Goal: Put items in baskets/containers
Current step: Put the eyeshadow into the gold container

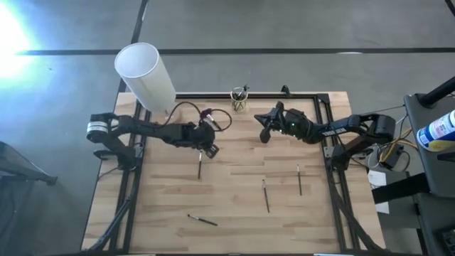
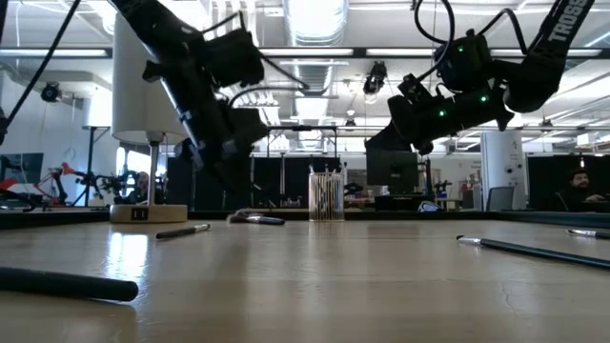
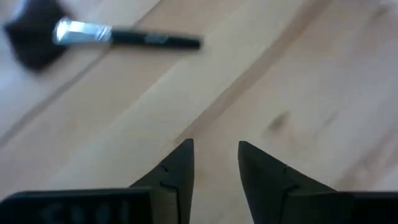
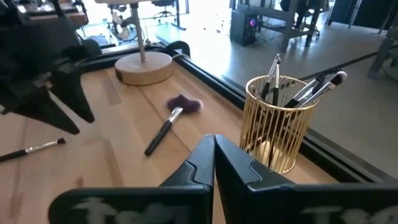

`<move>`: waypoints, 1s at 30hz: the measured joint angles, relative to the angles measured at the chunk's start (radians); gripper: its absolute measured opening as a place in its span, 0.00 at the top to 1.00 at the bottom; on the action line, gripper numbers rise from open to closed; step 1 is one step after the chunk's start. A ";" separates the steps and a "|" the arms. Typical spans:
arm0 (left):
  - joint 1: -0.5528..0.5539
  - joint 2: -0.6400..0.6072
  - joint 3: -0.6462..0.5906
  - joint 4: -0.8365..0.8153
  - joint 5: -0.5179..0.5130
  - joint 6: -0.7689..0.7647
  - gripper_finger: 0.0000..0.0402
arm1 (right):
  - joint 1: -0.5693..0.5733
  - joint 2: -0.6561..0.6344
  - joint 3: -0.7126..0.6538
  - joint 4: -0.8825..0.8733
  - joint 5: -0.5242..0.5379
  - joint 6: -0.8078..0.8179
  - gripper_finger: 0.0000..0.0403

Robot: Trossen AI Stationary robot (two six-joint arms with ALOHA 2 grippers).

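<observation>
Gold wire cup (image 4: 278,121) at table's far edge held several brushes (image 4: 311,89); roughly five lay loose on table: bushy-headed brush (image 4: 168,124) near lamp base, thin ones (image 1: 265,195) nearer front. Left gripper (image 3: 214,163) empty, fingers apart, over bare wood. Right gripper (image 4: 213,163) empty, fingers together, beside cup. Task partly done

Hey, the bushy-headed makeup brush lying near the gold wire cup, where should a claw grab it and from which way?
Grip the thin black handle of the flat-lying bushy-headed makeup brush, roughly mid-length, below the silver ferrule, coming straight down with fingers straddling the handle. The soft wide head would squash and slip, while the handle is slim and rigid. The left claw, open just above the wooden table, looks nearer than the shut right claw.
</observation>
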 joint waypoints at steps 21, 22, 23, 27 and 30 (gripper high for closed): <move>-0.012 0.025 -0.051 -0.121 0.185 -0.178 0.70 | 0.000 -0.002 0.000 -0.001 -0.002 0.003 0.98; -0.011 0.026 -0.059 -0.108 0.191 -0.179 0.70 | 0.000 -0.002 0.000 -0.001 -0.002 0.003 0.98; -0.011 0.027 -0.069 -0.094 0.199 -0.180 0.71 | 0.000 -0.002 0.000 -0.001 -0.002 0.003 0.98; -0.012 0.045 -0.097 -0.077 0.197 -0.178 0.78 | 0.000 -0.002 0.000 -0.001 -0.002 0.003 0.98; -0.012 0.046 -0.114 -0.050 0.189 -0.158 0.87 | 0.000 -0.002 0.000 -0.001 -0.002 0.003 0.98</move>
